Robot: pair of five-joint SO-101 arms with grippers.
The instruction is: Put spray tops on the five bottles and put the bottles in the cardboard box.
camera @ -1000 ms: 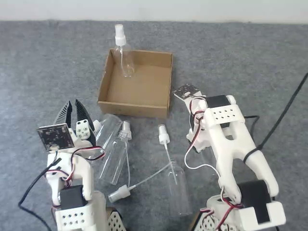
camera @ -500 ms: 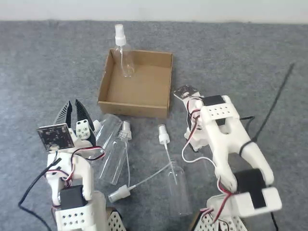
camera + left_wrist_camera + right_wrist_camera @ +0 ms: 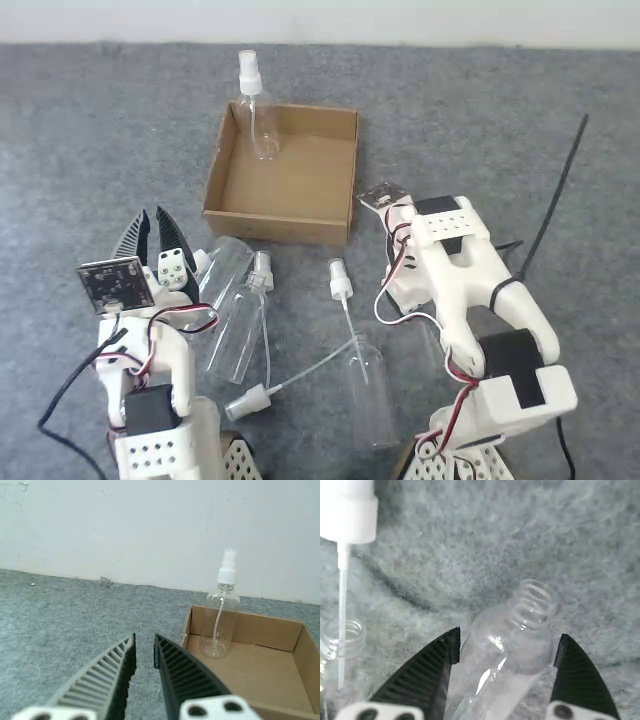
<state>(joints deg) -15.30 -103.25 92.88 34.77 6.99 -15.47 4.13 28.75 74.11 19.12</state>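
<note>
Since a second ago the right arm (image 3: 470, 290) has swung slightly left, and its black cable (image 3: 555, 205) now stands steeper; the left arm and the bottles lie as they did.

The right gripper (image 3: 507, 645) has its fingers (image 3: 435, 665) spread wide, one on each side of an open bottle (image 3: 515, 655) that lies on its side, threaded neck pointing away from the gripper. Whether either finger touches it I cannot tell. Just beside it a spray top (image 3: 347, 510) hangs its tube down toward the mouth of a second bottle (image 3: 340, 635).

The left gripper (image 3: 144, 650) holds nothing; its fingers stand a narrow gap apart, raised and pointing past the left side of the box (image 3: 265, 630).

In the high view the box (image 3: 280, 225) sits beyond both arms, with a capped bottle (image 3: 262, 125) upright in its far left corner. Between the arms and the box, two bottles (image 3: 225, 275) lie side by side near the left gripper (image 3: 155, 235), one with a top at its neck. A loose top (image 3: 250, 402) lies nearer the arm bases, its long tube stretching toward the right.

Everything rests on grey carpet (image 3: 100, 120), which meets a white wall (image 3: 150, 520) behind the box.
</note>
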